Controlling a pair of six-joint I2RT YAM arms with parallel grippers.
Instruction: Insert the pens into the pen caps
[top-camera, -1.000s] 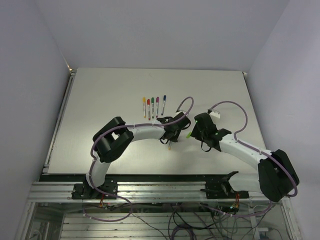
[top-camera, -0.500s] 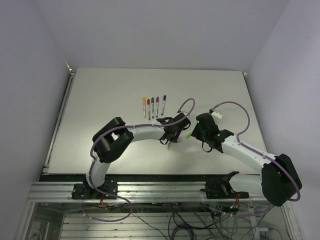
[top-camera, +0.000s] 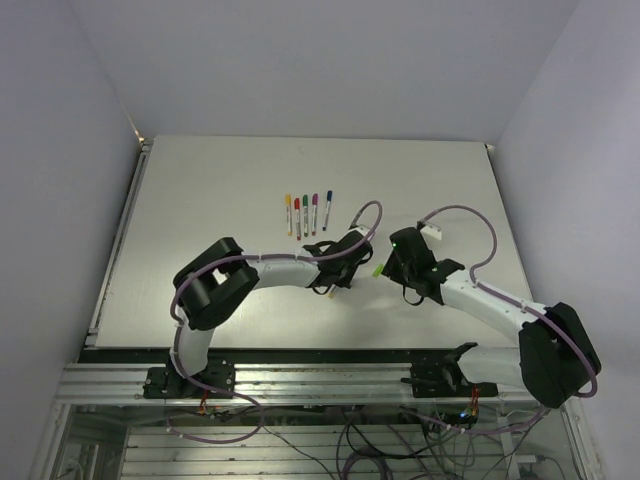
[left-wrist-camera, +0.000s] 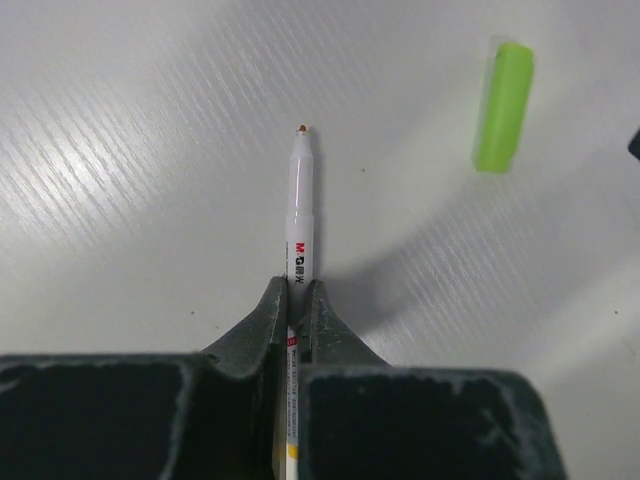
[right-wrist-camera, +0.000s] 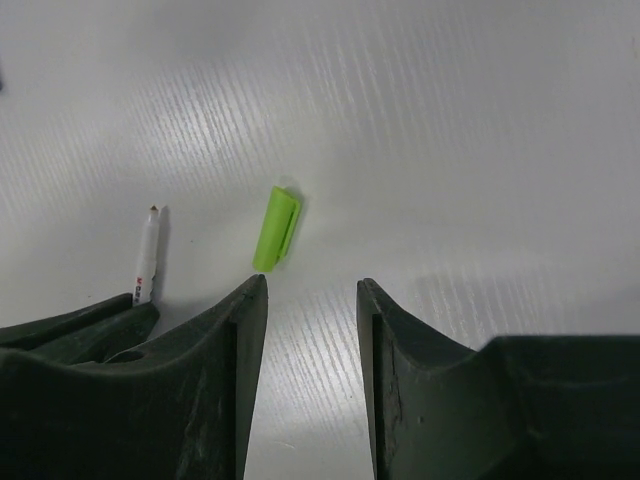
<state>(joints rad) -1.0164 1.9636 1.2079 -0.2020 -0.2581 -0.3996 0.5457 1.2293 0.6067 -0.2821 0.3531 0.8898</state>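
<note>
1. Nearest, at the left pincer (left-wrist-camera: 298, 292): clenched on the uncapped pen (left-wrist-camera: 300, 205), gripping the barrel just behind the printed label.
2. For the uncapped pen: sticks straight out ahead of the clenched fingers, bare tip pointing away, low over the worktop (left-wrist-camera: 120, 150). Cannot tell whether the tip touches the surface.
3. At the right pincer (right-wrist-camera: 312, 285): released, jaws apart with nothing between them, hanging low over the worktop.
4. For the light green cap (right-wrist-camera: 276, 229): lies flat on the worktop just ahead of the gap of the right pincer, apart from both fingers. Sits near the pen tip and to one side of it, not touching.
5. From above: faces the two pincers toward each other near the middle of the worktop, with the light green cap between them.
6. Farthest, at the row of five pens (top-camera: 305, 213): lies side by side on the worktop beyond the left pincer, well apart from the cap. Shows coloured ends of yellow, red, green, magenta and blue, left to right.
</note>
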